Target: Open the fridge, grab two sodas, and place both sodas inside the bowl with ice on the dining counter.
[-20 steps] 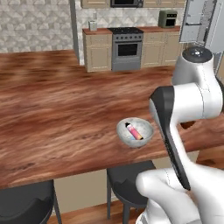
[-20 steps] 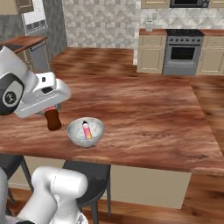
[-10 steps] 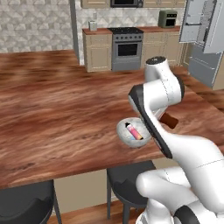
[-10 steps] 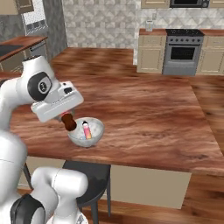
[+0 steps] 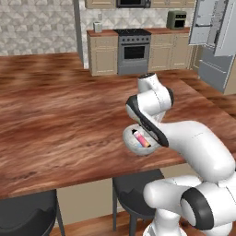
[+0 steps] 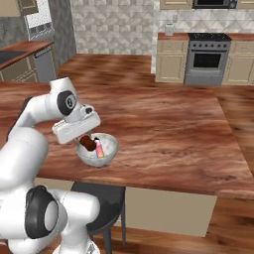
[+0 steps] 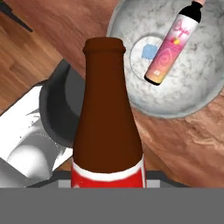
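My gripper (image 6: 85,139) is shut on a dark-brown soda (image 6: 89,143) with a red label and holds it just above the near-left rim of the bowl (image 6: 110,154). In the hand view the soda (image 7: 108,131) stands tall in front, neck pointing away, with the whitish-grey bowl (image 7: 205,83) beyond it at the upper right. A pink-labelled bottle (image 7: 172,46) with a dark neck lies inside the bowl. The bowl (image 5: 128,139) sits near the front edge of the glossy reddish-brown dining counter (image 5: 60,120), partly hidden by my arm. The fridge (image 5: 213,60) stands far back right, its upper doors open.
Dark round stools (image 5: 133,189) (image 6: 101,196) stand under the counter's front edge, right below the bowl; one stool (image 7: 54,109) appears beside the soda in the hand view. A stove (image 5: 133,50) and beige cabinets line the back wall. The counter (image 6: 163,129) stretches wide behind the bowl.
The arm has swung in over the counter, carrying the brown soda from beside the bowl to above its near rim. The bowl and the pink-labelled bottle stayed put.
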